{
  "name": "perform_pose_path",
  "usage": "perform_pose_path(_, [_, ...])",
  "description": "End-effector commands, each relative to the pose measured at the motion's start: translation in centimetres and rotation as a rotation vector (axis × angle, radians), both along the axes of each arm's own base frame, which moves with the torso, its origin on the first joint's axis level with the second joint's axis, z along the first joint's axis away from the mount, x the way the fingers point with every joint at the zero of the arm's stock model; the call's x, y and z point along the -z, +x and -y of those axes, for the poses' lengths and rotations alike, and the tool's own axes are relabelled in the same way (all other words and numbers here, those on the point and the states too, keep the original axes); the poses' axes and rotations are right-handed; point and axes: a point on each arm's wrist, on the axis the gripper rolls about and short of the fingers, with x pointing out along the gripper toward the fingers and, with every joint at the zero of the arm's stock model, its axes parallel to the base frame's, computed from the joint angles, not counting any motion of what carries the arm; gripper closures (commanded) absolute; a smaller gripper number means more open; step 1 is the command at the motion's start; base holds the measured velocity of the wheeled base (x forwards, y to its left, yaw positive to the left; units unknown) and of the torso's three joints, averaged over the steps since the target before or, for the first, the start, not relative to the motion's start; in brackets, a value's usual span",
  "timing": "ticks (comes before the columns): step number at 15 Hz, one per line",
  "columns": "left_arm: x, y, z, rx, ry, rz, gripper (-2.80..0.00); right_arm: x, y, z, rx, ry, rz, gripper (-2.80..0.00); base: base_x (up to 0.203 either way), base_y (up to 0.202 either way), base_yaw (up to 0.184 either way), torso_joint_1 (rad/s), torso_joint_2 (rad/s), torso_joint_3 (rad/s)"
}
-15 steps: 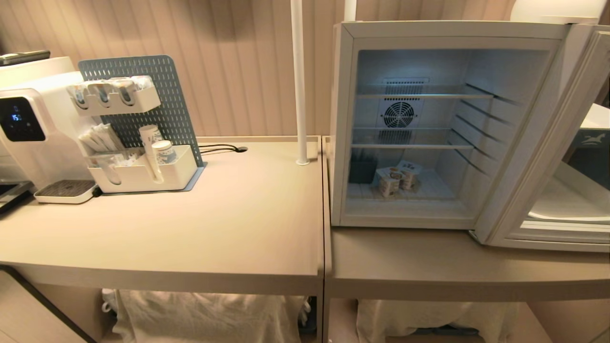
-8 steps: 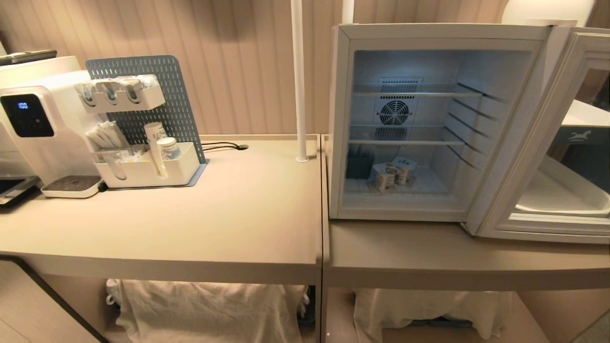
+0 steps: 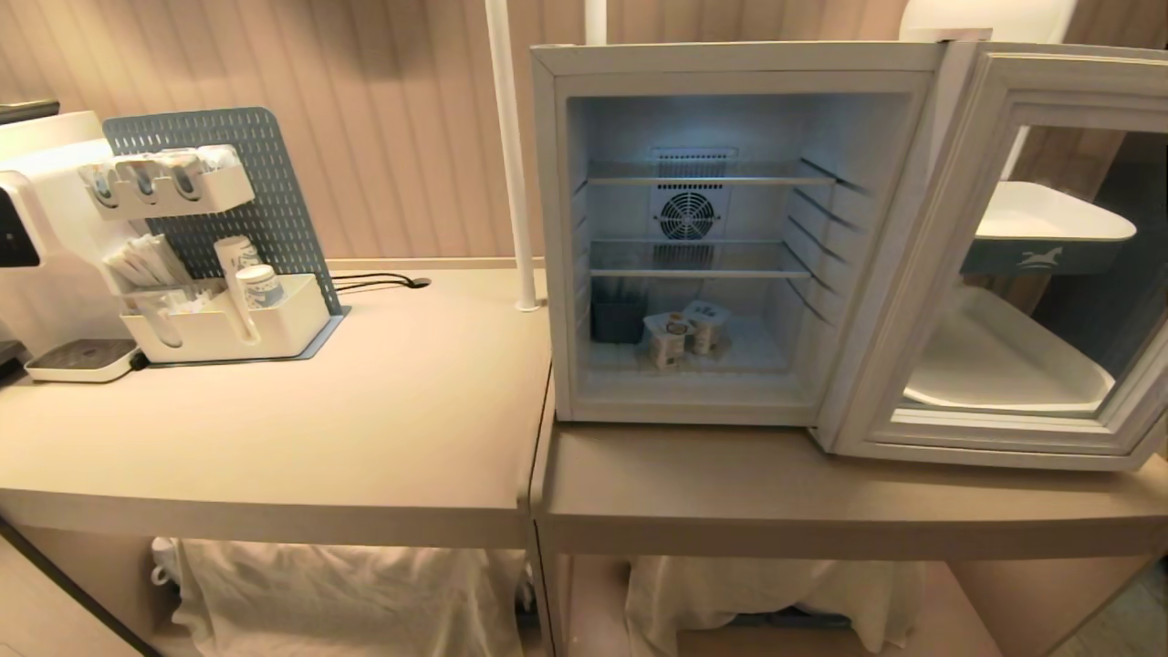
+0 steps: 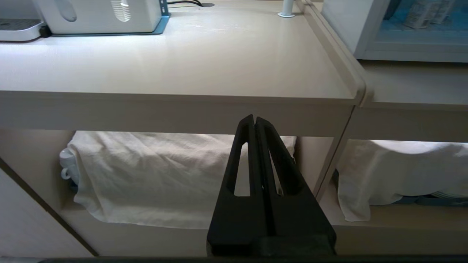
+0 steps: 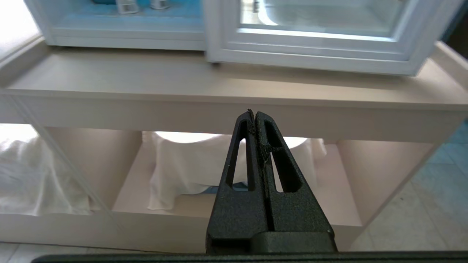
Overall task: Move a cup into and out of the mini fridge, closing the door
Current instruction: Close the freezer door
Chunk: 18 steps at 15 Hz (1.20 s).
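Observation:
The white mini fridge (image 3: 730, 59) stands on the right-hand table with its door (image 3: 917, 274) swung wide open to the right. On the fridge floor stand two small patterned cups (image 3: 671, 342), next to a dark box (image 3: 618, 319). More paper cups (image 3: 260, 285) sit in the organiser at the left. Neither gripper is in the head view. My left gripper (image 4: 255, 118) is shut and empty, low in front of the left table's edge. My right gripper (image 5: 255, 113) is shut and empty too, low before the right table, below the fridge (image 5: 124, 33) and its door (image 5: 310, 54).
A water dispenser (image 3: 27, 228) and a white organiser on a blue pegboard (image 3: 228, 328) stand at the left table's back. A white pole (image 3: 511, 164) rises beside the fridge. Cloth-covered items (image 3: 347, 593) fill the shelf under the tables. A white tray (image 3: 1004, 365) shows through the door glass.
The whole head view has shifted left, so the camera has moved to the right. Fridge, door and cups keep their places on the tables.

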Motion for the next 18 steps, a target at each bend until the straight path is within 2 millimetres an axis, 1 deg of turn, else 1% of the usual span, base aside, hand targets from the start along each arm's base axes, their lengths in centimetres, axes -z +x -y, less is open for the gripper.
perform_pose_path(1, [-0.01,0.01,0.0,0.001,0.0,-0.001,0.0,-0.02,-0.01,0.0,-0.001,-0.001,-0.001,0.0,0.0,-0.192,0.001,-0.001,0.01,-0.001])
perform_pose_path(11, [0.02,0.02,0.0,0.001,-0.002,-0.002,0.0,0.0,-0.01,0.0,-0.001,-0.001,-0.002,0.0,0.0,-0.187,0.0,0.0,0.0,0.002])
perform_pose_path(12, [-0.01,0.01,0.0,0.001,-0.002,-0.001,0.0,0.0,-0.02,0.0,-0.001,-0.001,-0.002,0.0,0.0,-0.1,-0.002,-0.002,0.0,0.002])
perform_pose_path(18, [-0.02,0.01,0.0,0.001,-0.002,-0.001,0.0,-0.02,-0.01,0.0,-0.001,-0.001,-0.001,0.0,0.0,0.0,0.0,0.0,0.0,0.0])
